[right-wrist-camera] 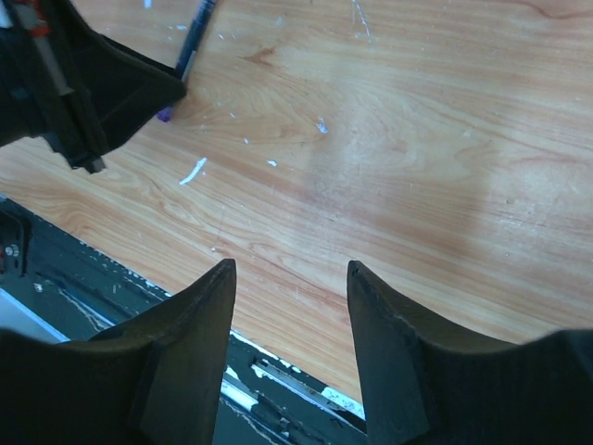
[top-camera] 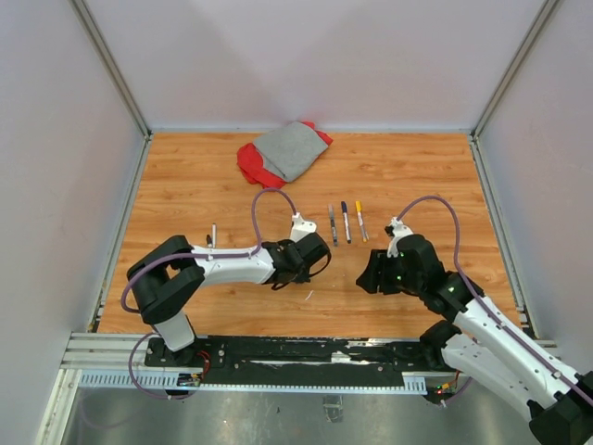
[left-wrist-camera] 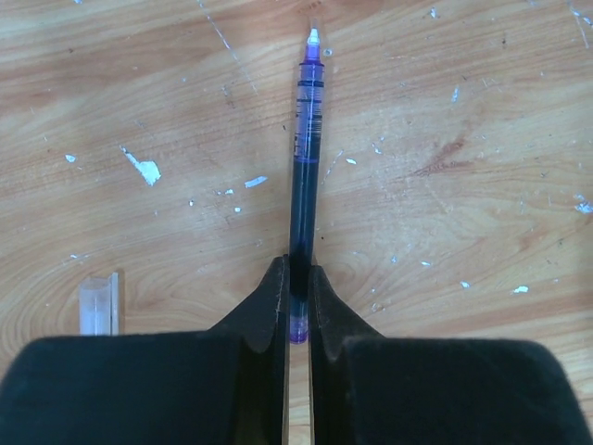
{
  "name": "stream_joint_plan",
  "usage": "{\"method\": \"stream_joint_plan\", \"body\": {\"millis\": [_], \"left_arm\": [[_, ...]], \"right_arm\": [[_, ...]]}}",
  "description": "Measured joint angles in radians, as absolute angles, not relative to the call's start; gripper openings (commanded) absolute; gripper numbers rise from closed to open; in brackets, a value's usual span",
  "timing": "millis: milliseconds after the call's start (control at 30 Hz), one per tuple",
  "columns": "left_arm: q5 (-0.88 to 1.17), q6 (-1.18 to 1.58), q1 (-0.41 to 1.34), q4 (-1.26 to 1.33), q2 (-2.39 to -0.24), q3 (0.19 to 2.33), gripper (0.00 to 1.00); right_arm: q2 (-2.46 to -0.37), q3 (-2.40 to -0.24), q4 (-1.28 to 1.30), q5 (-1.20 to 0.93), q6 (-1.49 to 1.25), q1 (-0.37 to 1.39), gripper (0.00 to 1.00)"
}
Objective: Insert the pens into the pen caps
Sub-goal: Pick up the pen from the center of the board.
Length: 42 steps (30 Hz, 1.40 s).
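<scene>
left gripper (left-wrist-camera: 296, 278) is pinched shut on the tail end of a purple pen (left-wrist-camera: 306, 158), centre of the left wrist view, nib toward the top of frame. in the top view that's low centre, just below the row of three pens (top-camera: 346, 222). a fourth pen (top-camera: 212, 236) lies off to the left. right gripper (right-wrist-camera: 289, 278) is spread with nothing between the jaws, over the wooden table (top-camera: 426, 176) right of centre.

risks:
- grip is on the very tail, so the whole barrel sticks out as a lever. side load at the nib when it meets a cap will likely pivot or slip it.
- right gripper has no cap, and i can pick out a small dark cap only in the top view, beside the fourth pen. clear short tube (left-wrist-camera: 99, 304) at lower left of the left wrist view might be one, can't tell.
- the grippers sit near each other; a converging move could clip them.
- a sweep toward top of frame would scatter the row of three.

room: open wood right of the row and between the grippers. metal rail (top-camera: 278, 352) along the bottom edge is close under both, so little margin there. grey-red cloth (top-camera: 283, 153) at top centre is well apart.
</scene>
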<state>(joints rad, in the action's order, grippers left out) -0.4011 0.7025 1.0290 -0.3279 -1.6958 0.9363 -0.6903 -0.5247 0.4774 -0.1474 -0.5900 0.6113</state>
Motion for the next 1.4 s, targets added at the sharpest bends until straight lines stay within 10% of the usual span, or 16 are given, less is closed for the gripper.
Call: {"method": "stream_joint_plan", "body": {"millis": [867, 1133, 1267, 1300, 1400], "left_arm": [[-0.254, 0.678, 1.145, 0.022, -1.175, 0.570, 0.01], [-0.247, 0.681, 1.150, 0.054, -1.168, 0.564, 0.01], [-0.249, 0.681, 1.152, 0.054, -1.167, 0.554, 0.13], [-0.250, 0.681, 1.152, 0.054, -1.166, 0.554, 0.35], [-0.253, 0.682, 1.154, 0.058, -1.158, 0.553, 0.47]], "right_arm": [[-0.972, -0.429, -0.213, -0.007, -0.927, 0.841, 0.53], [-1.128, -0.447, -0.296, -0.009, -0.990, 0.850, 0.17], [-1.154, -0.457, -0.348, -0.031, -1.021, 0.861, 0.03], [-1.156, -0.461, -0.355, -0.033, -1.023, 0.865, 0.00], [-1.155, -0.461, -0.359, -0.035, -1.024, 0.867, 0.01]]}}
